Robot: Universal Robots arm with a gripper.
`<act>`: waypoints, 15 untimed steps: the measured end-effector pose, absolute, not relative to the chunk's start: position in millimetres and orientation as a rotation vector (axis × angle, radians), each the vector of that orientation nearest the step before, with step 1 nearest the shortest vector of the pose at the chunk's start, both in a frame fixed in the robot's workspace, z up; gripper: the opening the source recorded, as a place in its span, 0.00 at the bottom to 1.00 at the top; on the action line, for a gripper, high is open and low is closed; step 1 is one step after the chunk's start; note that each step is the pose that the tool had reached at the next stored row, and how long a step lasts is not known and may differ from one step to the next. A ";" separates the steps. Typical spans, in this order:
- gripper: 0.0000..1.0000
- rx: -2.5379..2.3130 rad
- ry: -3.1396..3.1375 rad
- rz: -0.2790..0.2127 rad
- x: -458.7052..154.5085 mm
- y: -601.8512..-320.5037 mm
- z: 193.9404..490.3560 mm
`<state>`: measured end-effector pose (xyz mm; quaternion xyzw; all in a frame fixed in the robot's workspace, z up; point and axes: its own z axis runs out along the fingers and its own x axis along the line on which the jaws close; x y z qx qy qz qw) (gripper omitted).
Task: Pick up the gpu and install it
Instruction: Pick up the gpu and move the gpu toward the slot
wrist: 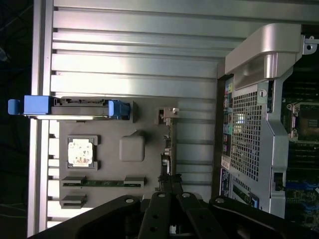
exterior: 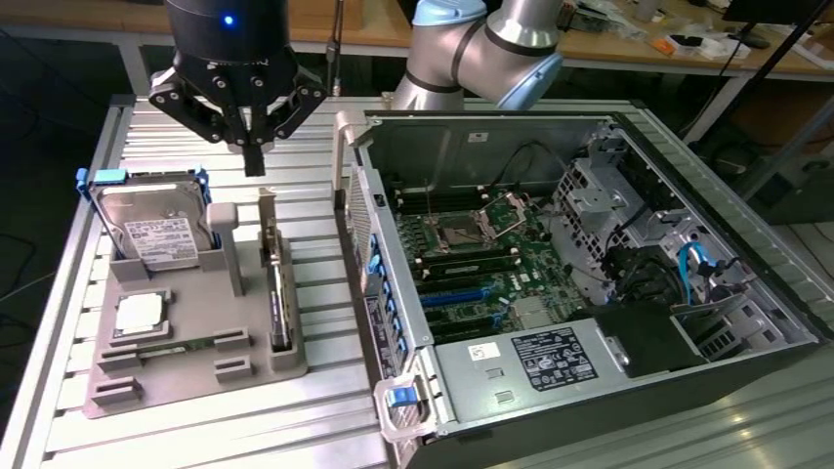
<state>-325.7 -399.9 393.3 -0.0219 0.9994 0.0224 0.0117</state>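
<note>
so, gripper (exterior: pixel 253 161) hangs clenched w/ nothing in it, upper left of exterior frame, over the grey tray (exterior: pixel 195 337). gpu (exterior: pixel 276 293) stands on edge in tray's slot, lower left, near pc case (exterior: pixel 587 244). prob light, stiff, fragile: pinch across its thin top edge, gently.

A robotics lab: robot arm (exterior: pixel 489 44) over a slotted metal table (exterior: pixel 195 440), open computer case (exterior: pixel 587 264), cluttered workbenches (exterior: pixel 626 44) at twelve o'clock.
</note>
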 end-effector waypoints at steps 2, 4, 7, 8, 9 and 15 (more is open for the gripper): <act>0.11 -0.068 3.117 0.070 -325.8 -400.0 393.3; 0.24 -0.068 3.117 0.070 -325.8 -400.0 393.3; 0.29 -0.068 3.117 0.070 -325.8 -400.7 393.3; 0.36 -0.069 3.117 0.070 -325.8 -401.0 393.3; 0.42 -0.068 3.117 0.070 -325.8 -401.0 393.3; 0.48 -0.069 3.119 0.070 -325.7 -401.5 385.5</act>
